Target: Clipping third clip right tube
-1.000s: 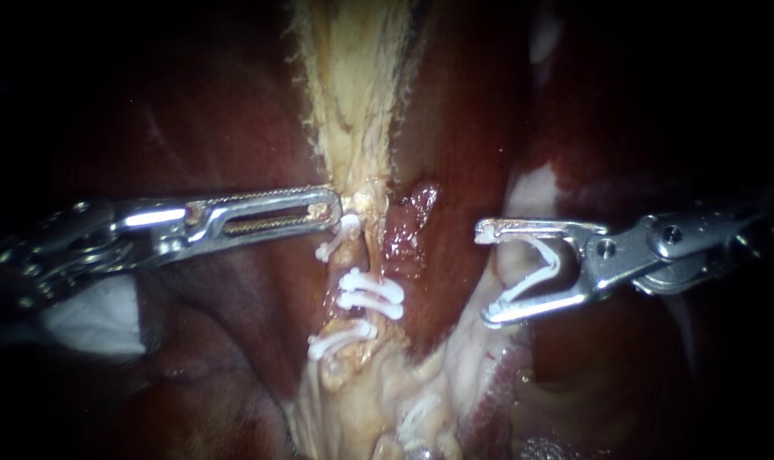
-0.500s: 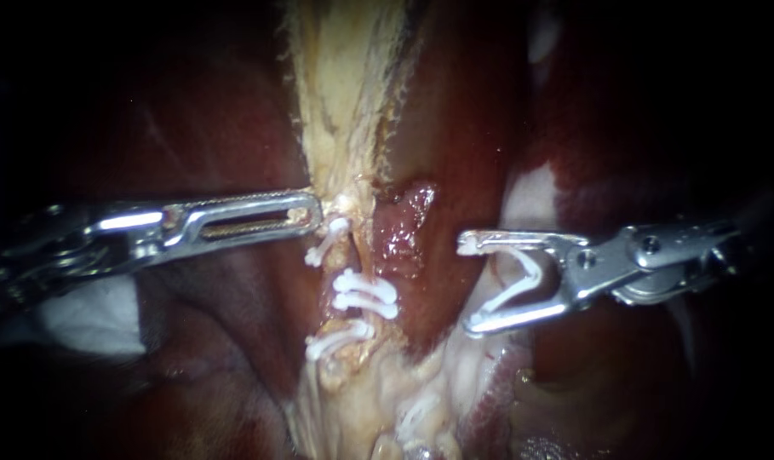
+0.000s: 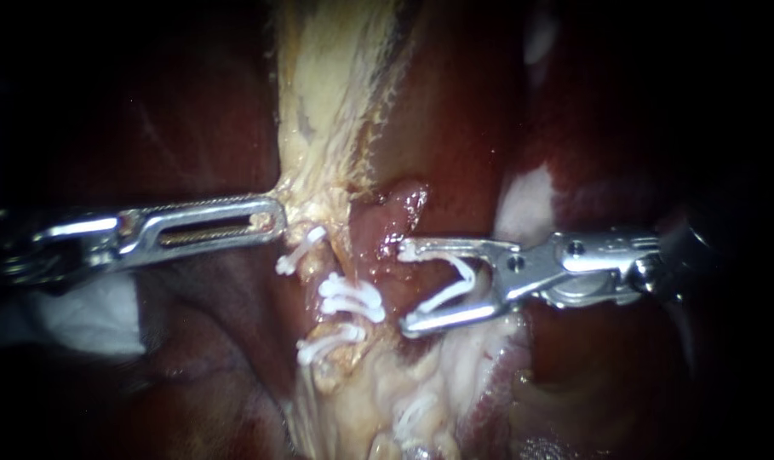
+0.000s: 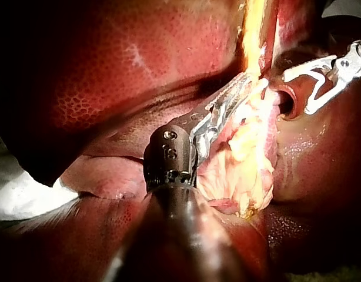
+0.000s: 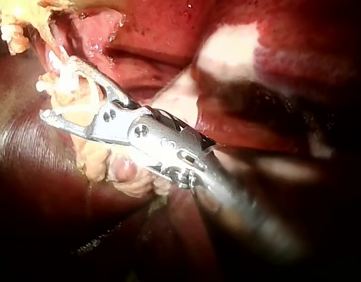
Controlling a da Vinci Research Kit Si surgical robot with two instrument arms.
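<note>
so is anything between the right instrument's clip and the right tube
Nothing visible. The right instrument holds its open clip just beside the right tube, tips at its edge. The white clips lie on it and beyond it, where the left instrument grips tissue.

Two slender silver metal instruments: the left instrument [image 3: 272, 223] and the right instrument [image 3: 406, 287]. Four small white plastic clips [image 3: 350, 290] cross two pale yellowish tubes [image 3: 339, 266]. One open white V-shaped clip [image 3: 465, 271] sits in the right instrument's jaws.
</note>
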